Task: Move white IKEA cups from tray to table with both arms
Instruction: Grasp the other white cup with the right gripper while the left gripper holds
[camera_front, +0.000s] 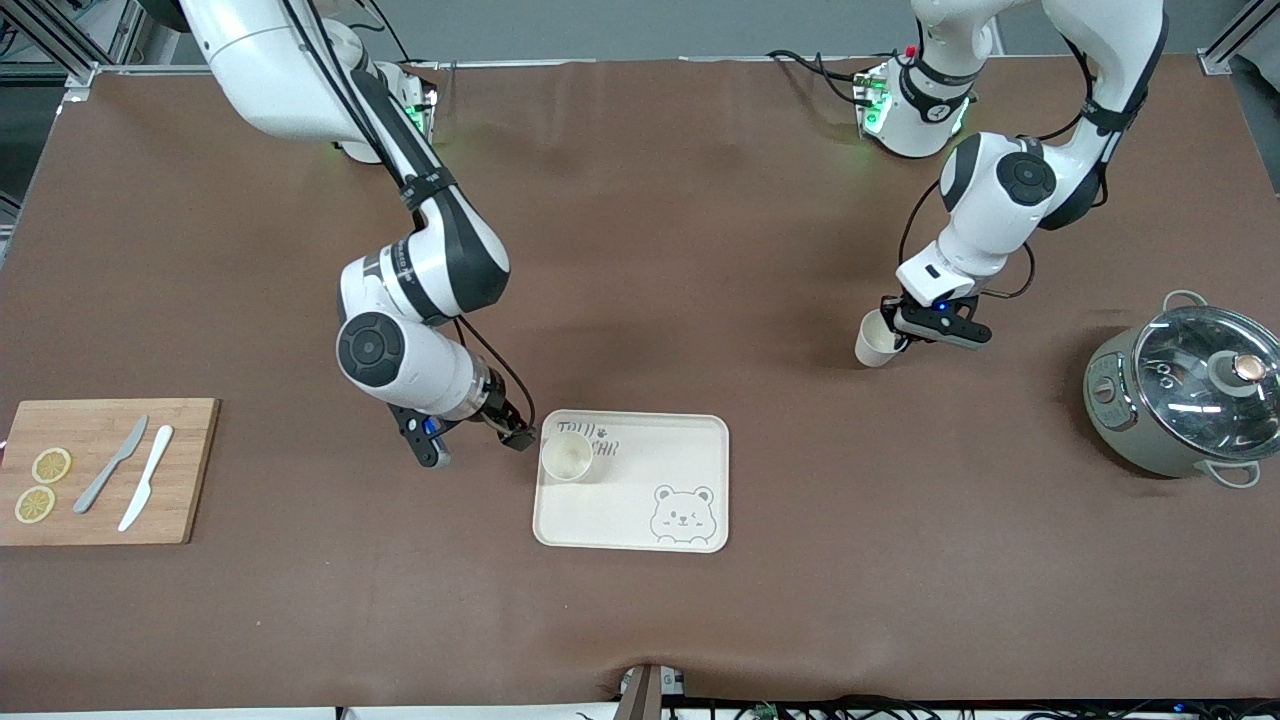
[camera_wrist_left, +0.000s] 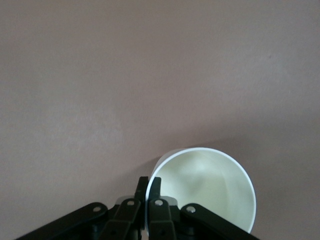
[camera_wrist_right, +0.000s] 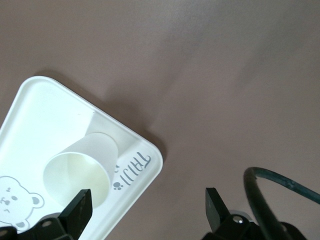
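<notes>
One white cup (camera_front: 567, 455) stands upright in the corner of the cream bear tray (camera_front: 640, 520) that lies toward the right arm's base. My right gripper (camera_front: 512, 432) is open and empty just off that tray corner, apart from the cup. In the right wrist view the right gripper (camera_wrist_right: 147, 207) is spread wide over the tray's edge (camera_wrist_right: 50, 105), with the cup (camera_wrist_right: 80, 172) beside one finger. My left gripper (camera_front: 905, 325) is shut on the rim of the second white cup (camera_front: 878, 340) and holds it tilted, low over the bare table. The left wrist view shows the left gripper (camera_wrist_left: 149, 187) pinching the wall of this cup (camera_wrist_left: 210, 185).
A wooden cutting board (camera_front: 100, 470) with two lemon slices and two knives lies at the right arm's end. A grey pot with a glass lid (camera_front: 1185, 390) stands at the left arm's end. The brown table stretches between the tray and the left gripper.
</notes>
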